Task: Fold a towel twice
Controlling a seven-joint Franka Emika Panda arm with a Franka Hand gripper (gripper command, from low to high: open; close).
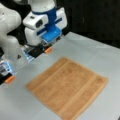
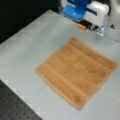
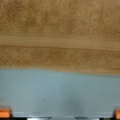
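Note:
The orange-tan towel (image 1: 67, 86) lies flat and spread out on the grey table in both front views, its stripe bands running near two opposite edges (image 2: 76, 72). My gripper (image 1: 50, 42) hovers over bare table just beyond the towel's edge at a front view's upper left, apart from the cloth. It is open wide, with one orange fingertip (image 1: 47, 50) near the towel's corner and the other fingertip (image 1: 10, 79) far to the left. In the wrist view the towel (image 3: 60, 32) fills the upper half, and the gripper (image 3: 61, 113) holds nothing between its orange fingertips (image 3: 5, 112).
The grey table (image 1: 100, 57) extends around the towel on all sides. A dark perforated board (image 2: 17, 107) borders the table at a front view's bottom left. The white and blue arm body (image 2: 85, 10) stands over the table's far edge.

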